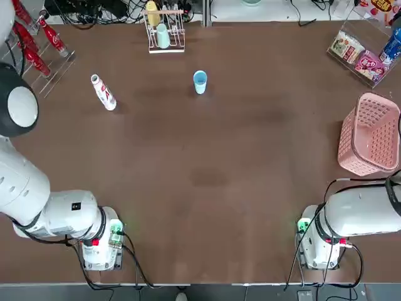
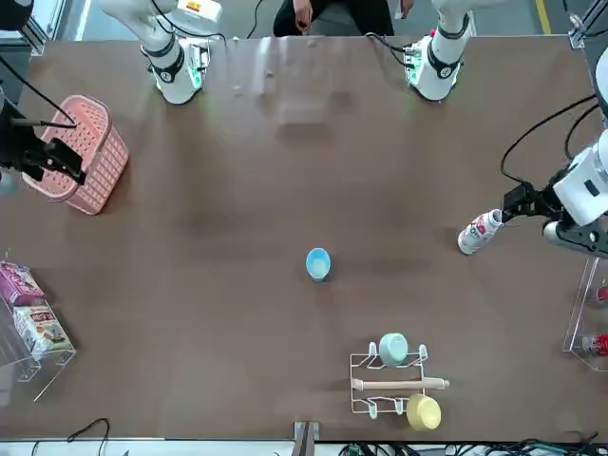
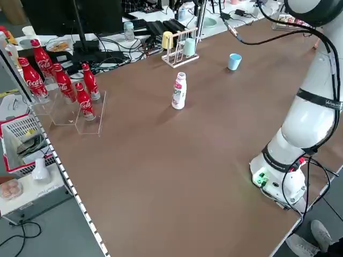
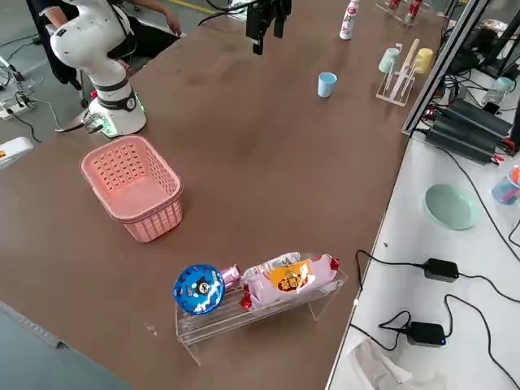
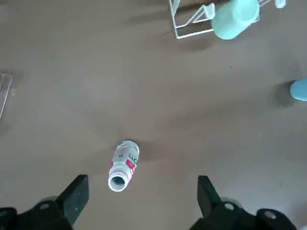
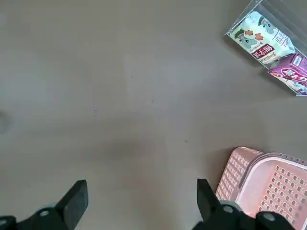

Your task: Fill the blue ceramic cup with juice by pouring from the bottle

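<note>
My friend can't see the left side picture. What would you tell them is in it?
A white bottle stands upright on a brown table, with a little blue cup farther back and red bottles near a clear rack.

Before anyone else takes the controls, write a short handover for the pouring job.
Left end effector: open, empty, above the table on the bottle's side.
Right end effector: open, empty, above the table near the pink basket.
White bottle: upright on the table, left of the cup, ungripped; its mouth looks open.
Blue cup: upright on the table, in front of the dish rack; contents cannot be told.
Done: no grasp is in place.
Left: grip the bottle, bring it to the cup, pour, set it down.
</note>
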